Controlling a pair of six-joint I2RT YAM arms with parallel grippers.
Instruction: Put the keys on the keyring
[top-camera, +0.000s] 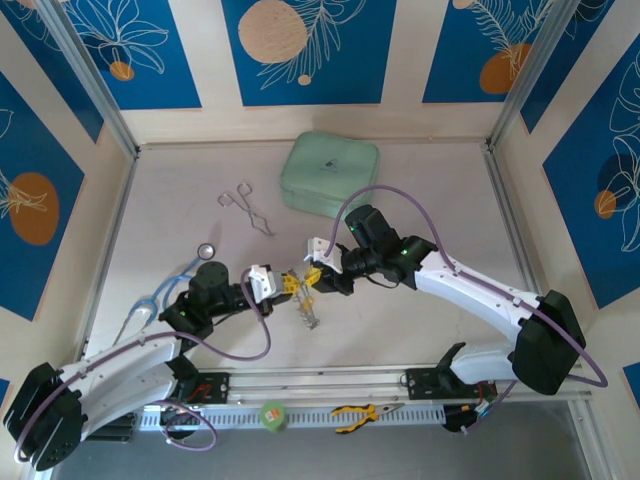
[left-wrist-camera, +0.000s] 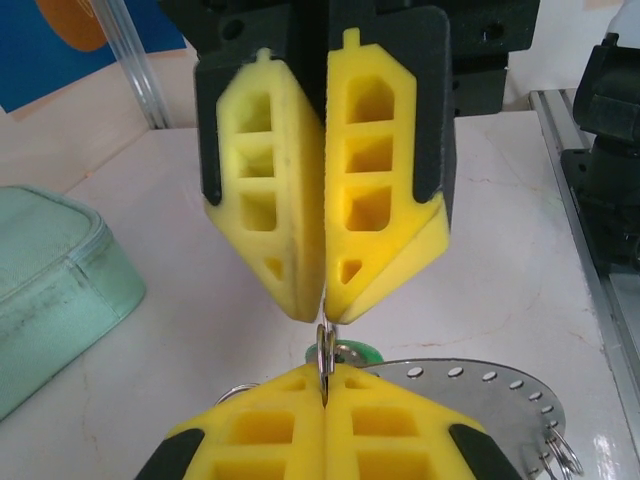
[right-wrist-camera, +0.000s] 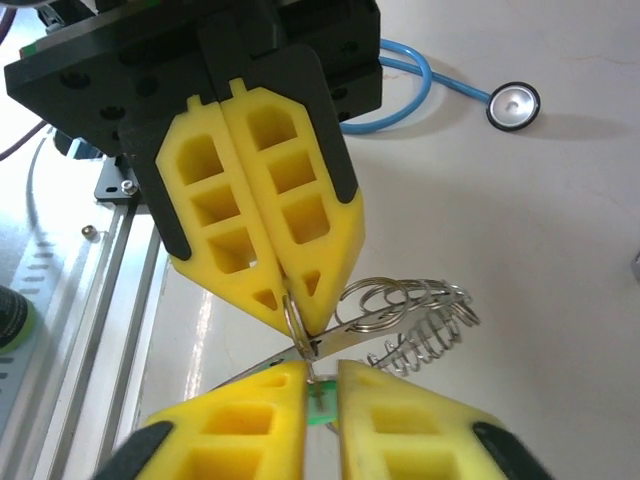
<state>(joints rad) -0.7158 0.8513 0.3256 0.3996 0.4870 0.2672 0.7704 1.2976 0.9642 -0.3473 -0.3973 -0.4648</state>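
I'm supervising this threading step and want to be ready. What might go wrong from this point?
The right claw pinches the green key only at its very tip, so it may twist or slip. The left claw holds the keyring by one small loop; the rest may swing or tug it free. Both claws' tips nearly touch and may collide.

Mid-table is blocked: the left tool (top-camera: 291, 286), pinching the keyring (top-camera: 309, 312), meets the right tool (top-camera: 313, 277), clamped on a green key (right-wrist-camera: 318, 402), tip to tip, and nothing passes between them. Behind them lie a green case (top-camera: 330, 175) and forceps (top-camera: 246, 208); a stethoscope (right-wrist-camera: 513, 103) crowds the left arm. The table (top-camera: 450, 230) lies bare along the right side and in the far-left corner — open passage.
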